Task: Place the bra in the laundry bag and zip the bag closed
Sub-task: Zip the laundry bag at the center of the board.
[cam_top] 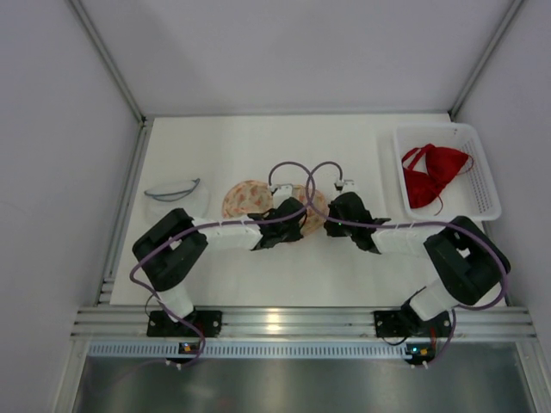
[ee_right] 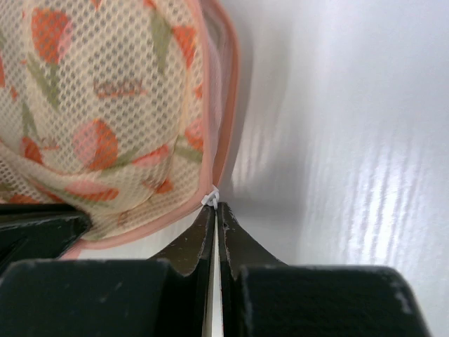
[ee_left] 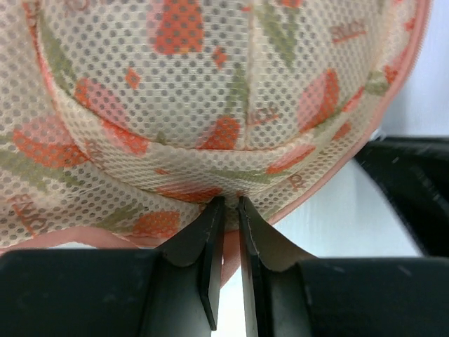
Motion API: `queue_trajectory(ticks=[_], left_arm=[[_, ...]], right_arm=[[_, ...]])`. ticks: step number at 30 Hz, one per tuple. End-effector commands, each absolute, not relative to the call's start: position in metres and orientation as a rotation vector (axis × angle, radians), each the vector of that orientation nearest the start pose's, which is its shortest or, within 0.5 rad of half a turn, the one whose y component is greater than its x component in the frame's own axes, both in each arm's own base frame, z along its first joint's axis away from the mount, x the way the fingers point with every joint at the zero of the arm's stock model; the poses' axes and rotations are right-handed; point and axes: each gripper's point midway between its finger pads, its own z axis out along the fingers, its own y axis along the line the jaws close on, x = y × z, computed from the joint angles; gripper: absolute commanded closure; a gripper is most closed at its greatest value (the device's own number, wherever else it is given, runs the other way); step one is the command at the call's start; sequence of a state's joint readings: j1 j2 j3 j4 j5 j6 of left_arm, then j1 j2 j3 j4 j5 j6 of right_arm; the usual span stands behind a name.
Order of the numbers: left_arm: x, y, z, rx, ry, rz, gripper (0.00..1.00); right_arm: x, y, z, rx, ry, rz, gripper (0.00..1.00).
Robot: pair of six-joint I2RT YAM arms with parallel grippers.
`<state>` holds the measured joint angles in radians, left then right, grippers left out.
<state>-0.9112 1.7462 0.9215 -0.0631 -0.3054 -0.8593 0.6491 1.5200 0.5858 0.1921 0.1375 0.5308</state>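
Bra (cam_top: pixel 433 172) isn't bagged yet: it's lying in the white basket (cam_top: pixel 484 191) at the right of the table (cam_top: pixel 258 280), well apart from the laundry bag (cam_top: pixel 245 198), which is sitting mid-table as a floral mesh dome. Both arms are converging on the bag's near-right side rather than going for the bra, so I'm reading this as the open-the-zip step, with one arm bracing and the other working the zipper. Left gripper (ee_left: pixel 226 205) is coming in low against the underside fold of the mesh, likely to anchor the bag so it isn't sliding when the zip gets pulled. Its jaws are standing nearly together with just a thin slit between them, tips touching the mesh; can't tell whether any fabric is actually caught. Right gripper (ee_right: pixel 214 208) is sitting at the pink edging (ee_right: pixel 228 105), where the zip runs, with the jaws fully together and a small white tab (ee_right: pixel 210 197) poking out right at the tips. It looks pinched, and I'm taking it for the zipper pull, since that placement only makes sense for dragging the slider along the edge. A clear object (cam_top: pixel 175 191) is sitting at far left, out of play; can't tell what it is.
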Motion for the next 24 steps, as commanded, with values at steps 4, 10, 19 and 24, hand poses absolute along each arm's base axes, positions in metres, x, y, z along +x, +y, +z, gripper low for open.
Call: queue_trajectory(ticks=[4,10,19,24], left_arm=[[0.229,-0.246,-0.018,-0.034,2.645,-0.190,0.80],[0.229,-0.222,-0.014,-0.012,2.648,-0.134,0.80],[0.277,-0.182,-0.002,-0.089,2.596,-0.062,0.80],[0.305,-0.191,0.006,-0.082,2.564,-0.087,0.80]], right_arm=[[0.312,0.175,0.013,-0.069,2.395,0.282,1.00],[0.328,0.177,0.017,-0.096,2.378,0.301,1.00],[0.299,0.198,0.020,-0.145,2.356,0.445,1.00],[0.272,0.229,0.016,-0.151,2.359,0.533,1.00]])
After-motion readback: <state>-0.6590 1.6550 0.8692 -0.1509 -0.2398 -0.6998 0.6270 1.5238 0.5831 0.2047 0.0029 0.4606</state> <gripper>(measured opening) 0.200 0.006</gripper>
